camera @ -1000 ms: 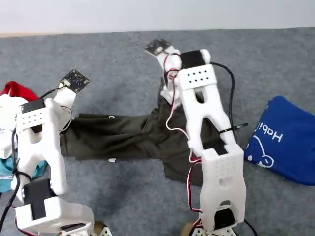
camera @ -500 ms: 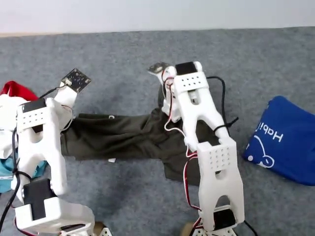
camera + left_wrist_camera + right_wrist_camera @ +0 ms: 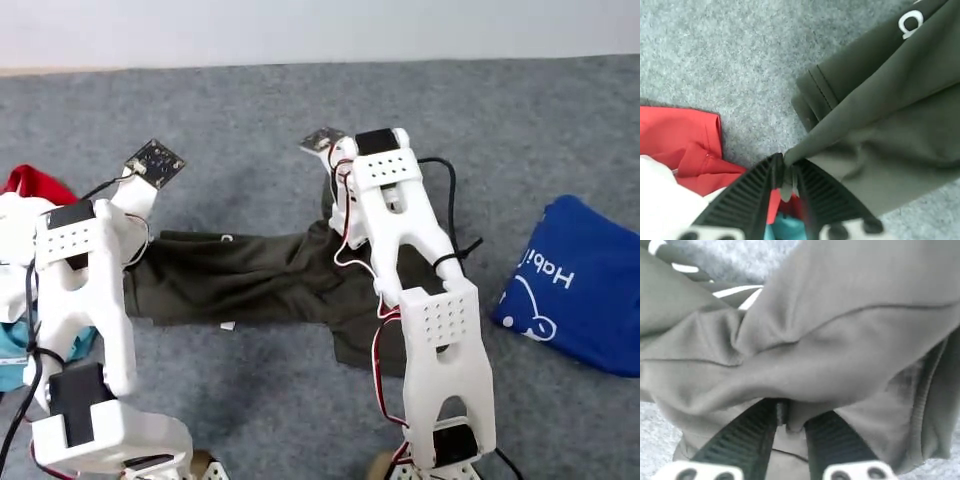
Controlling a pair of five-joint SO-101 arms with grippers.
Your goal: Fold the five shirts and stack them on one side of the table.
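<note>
Olive-green shirt (image 3: 240,280) lies stretched across the middle of the grey table (image 3: 230,110) — kinda bunched up at its right end. The left gripper (image 3: 786,167) is pinched tight on its left edge, and the right gripper (image 3: 788,420) is clamped on a fold of the same fabric. A blue shirt (image 3: 580,285) sits at the table's right edge, a red shirt (image 3: 35,183) at the left — beside the left arm.

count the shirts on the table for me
5: olive shirt mid-table; blue shirt at the right edge; red shirt, white shirt and teal shirt bunched at the left edge. More could be hidden in that pile.
</note>
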